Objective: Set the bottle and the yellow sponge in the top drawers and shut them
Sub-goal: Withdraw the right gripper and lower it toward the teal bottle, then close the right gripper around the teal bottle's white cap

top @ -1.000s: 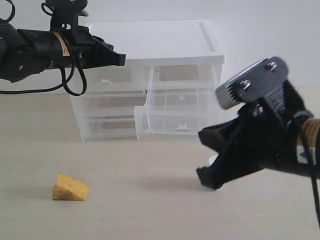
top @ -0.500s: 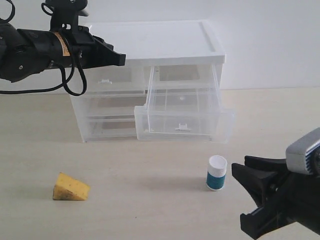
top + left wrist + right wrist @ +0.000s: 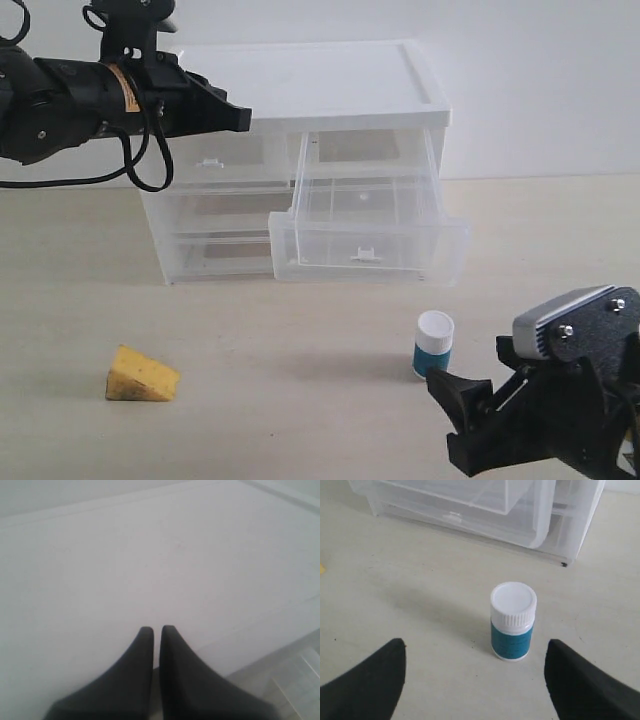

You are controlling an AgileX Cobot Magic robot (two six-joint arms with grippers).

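The bottle [image 3: 432, 344] [image 3: 513, 621], teal with a white cap, stands upright on the table in front of the cabinet. My right gripper [image 3: 462, 422] [image 3: 474, 647] is open and low, just short of the bottle, which sits ahead of the gap, nearer one finger. The yellow sponge [image 3: 142, 375] lies on the table at front left. The top right drawer [image 3: 368, 245] [image 3: 470, 500] is pulled far out and holds nothing; the top left drawer [image 3: 215, 160] is closed. My left gripper [image 3: 240, 118] [image 3: 156, 629] is shut on nothing, hovering over the cabinet's white top [image 3: 320, 80] [image 3: 150, 555].
Two full-width drawers [image 3: 205, 255] sit closed below the top pair. The open drawer juts toward the bottle. Bare tabletop [image 3: 290, 400] lies between sponge and bottle.
My right gripper dropped from above the bottle to the front right, uncovering it, and has now slid left toward it, open. The left arm, sponge and drawers have not moved.
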